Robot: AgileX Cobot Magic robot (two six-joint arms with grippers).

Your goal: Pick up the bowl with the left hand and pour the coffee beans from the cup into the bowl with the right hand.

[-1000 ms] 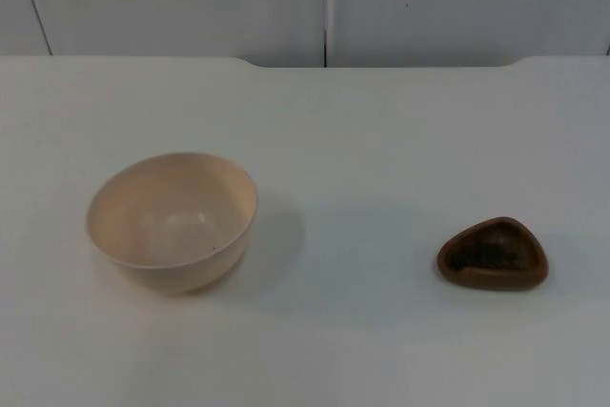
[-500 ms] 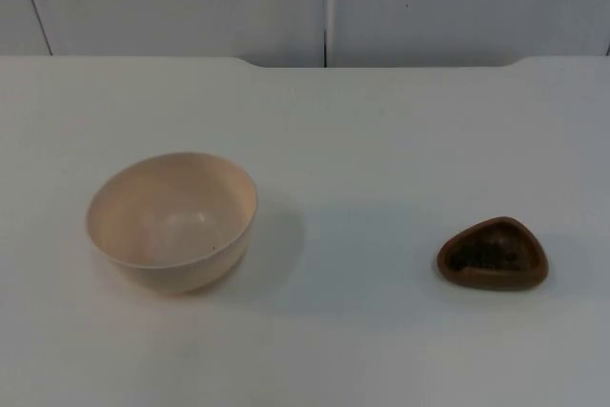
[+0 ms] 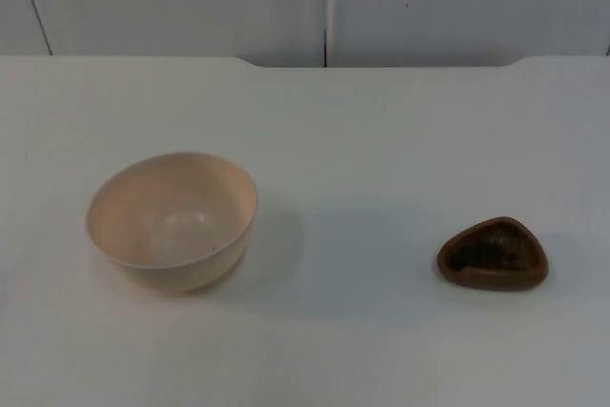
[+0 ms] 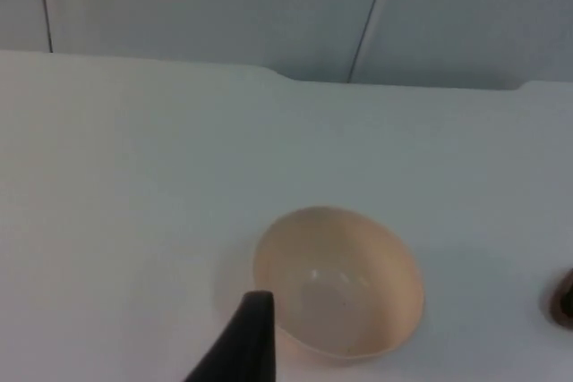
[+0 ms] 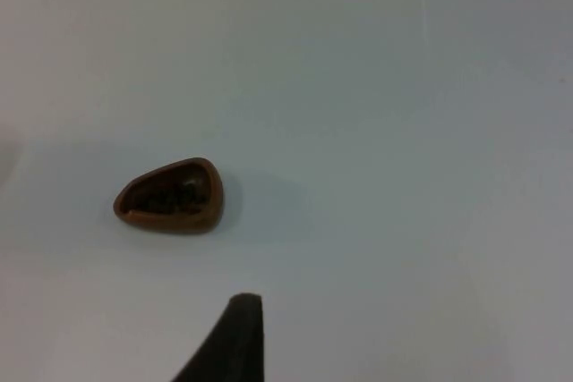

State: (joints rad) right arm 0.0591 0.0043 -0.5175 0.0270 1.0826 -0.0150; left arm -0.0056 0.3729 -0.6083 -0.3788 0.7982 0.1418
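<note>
A cream bowl [image 3: 172, 221] stands upright and empty on the left half of the white table [image 3: 381, 131]. A small brown rounded-triangular cup [image 3: 493, 254] with dark coffee beans inside sits on the right half, well apart from the bowl. In the left wrist view my left gripper [image 4: 240, 346] hovers short of the bowl [image 4: 338, 282], above the table and not touching it. In the right wrist view my right gripper [image 5: 228, 342] hangs some way short of the cup [image 5: 170, 196], holding nothing.
The grey partition wall [image 3: 324, 2] closes off the table's far edge. Bare white table top lies between bowl and cup and all around them.
</note>
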